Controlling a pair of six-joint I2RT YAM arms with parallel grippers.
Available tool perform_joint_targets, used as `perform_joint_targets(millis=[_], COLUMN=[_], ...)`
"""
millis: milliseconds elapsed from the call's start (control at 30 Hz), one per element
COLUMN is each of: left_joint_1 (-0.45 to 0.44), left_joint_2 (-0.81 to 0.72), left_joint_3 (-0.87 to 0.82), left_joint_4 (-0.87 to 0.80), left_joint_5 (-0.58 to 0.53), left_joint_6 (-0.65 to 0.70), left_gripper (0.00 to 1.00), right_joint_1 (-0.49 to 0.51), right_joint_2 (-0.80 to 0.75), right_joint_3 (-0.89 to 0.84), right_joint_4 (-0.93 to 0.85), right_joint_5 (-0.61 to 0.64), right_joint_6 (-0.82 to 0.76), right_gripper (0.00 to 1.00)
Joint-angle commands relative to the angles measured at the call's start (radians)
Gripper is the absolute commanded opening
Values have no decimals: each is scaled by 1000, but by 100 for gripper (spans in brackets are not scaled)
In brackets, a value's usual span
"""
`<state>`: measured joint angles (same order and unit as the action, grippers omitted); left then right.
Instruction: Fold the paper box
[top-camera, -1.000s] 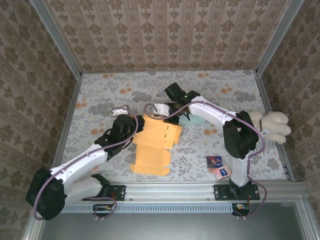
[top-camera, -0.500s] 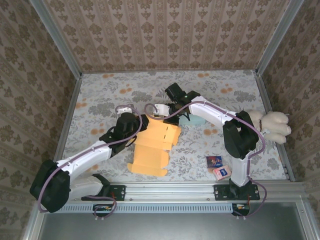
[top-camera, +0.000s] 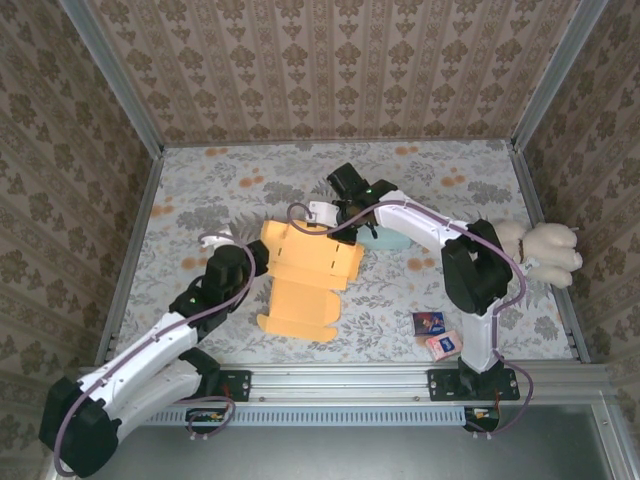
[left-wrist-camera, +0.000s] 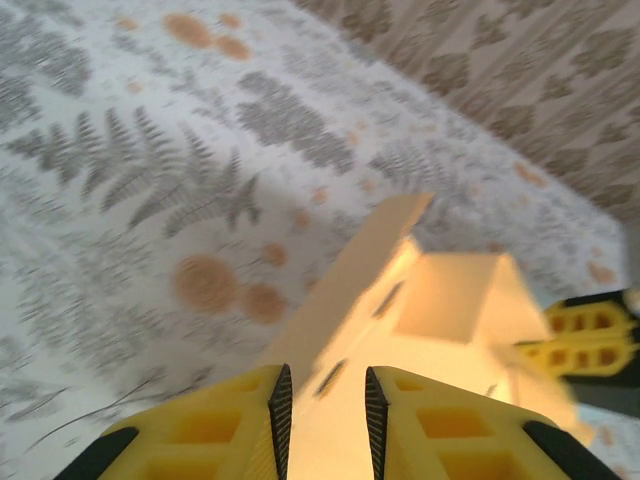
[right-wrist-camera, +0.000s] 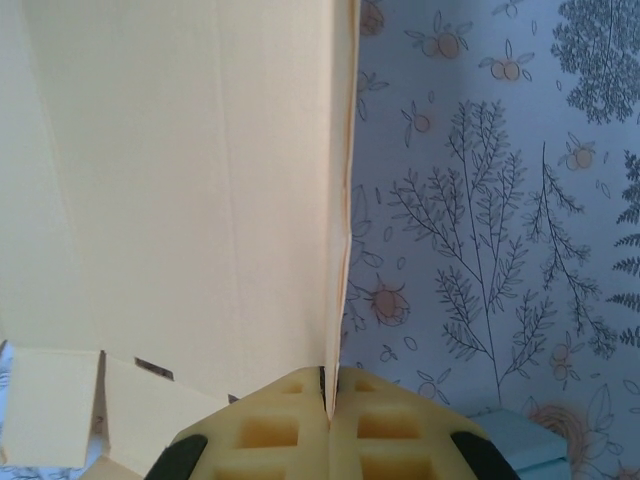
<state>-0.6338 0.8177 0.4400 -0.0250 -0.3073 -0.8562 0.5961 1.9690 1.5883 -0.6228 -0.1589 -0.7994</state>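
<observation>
Fern-and-flower cloth covers the table, patterned wallpaper closes it in on three sides, and the paper box sits mid-table, a little left of centre; it's a flat orange-yellow cardboard blank, not yet a box, its near half lying flat towards the arm bases, its far half a wider panel with small flaps and dark slots along the edges. Right gripper is at the far edge of that panel; on the right wrist camera the yellow pads are pressed together with the thin cardboard edge pinched between them, the sheet running straight up from the grip, clean and pale. Left gripper is at the blank's left edge; on the left wrist camera its pads stand a narrow gap apart with cardboard showing in that gap, one flap rising edge-on ahead; whether they actually clamp it, I can't tell, the picture is blurred. Behind the right gripper a pale teal item lies just beside the blank; a cream plush toy rests at the right rim; two small cartons sit near the right arm's base, well apart from the cardboard.
</observation>
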Motion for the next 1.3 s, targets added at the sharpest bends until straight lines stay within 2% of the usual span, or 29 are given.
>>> perform_joint_targets(millis=[0,167,533,733,967,1267], left_joint_1=[9,9,9,2,-11,-7], left_joint_2=[-23,3,178,211,189,-37], left_joint_3=[-25,-28,-25,-41,-23,-21], left_joint_4=[-44,-25,113,148,106,-54], left_joint_5=[-20,3,117,137,103,-5], left_joint_6=[5,12,-14,-30,-17,9], left_gripper=[29,29,28,27,27,29], right_joint_1=[11,28,28,18,-14,-113], right_joint_2=[63,138,150,167,195,126], right_joint_3=[43,90,88,93,98,30], right_joint_4=[3,-34,-49,-45,-42,-8], right_joint_5=[64,65,-41,-31,-68,-375], right_joint_6=[30,26,6,17,33,25], right_gripper=[0,0,0,0,0,0])
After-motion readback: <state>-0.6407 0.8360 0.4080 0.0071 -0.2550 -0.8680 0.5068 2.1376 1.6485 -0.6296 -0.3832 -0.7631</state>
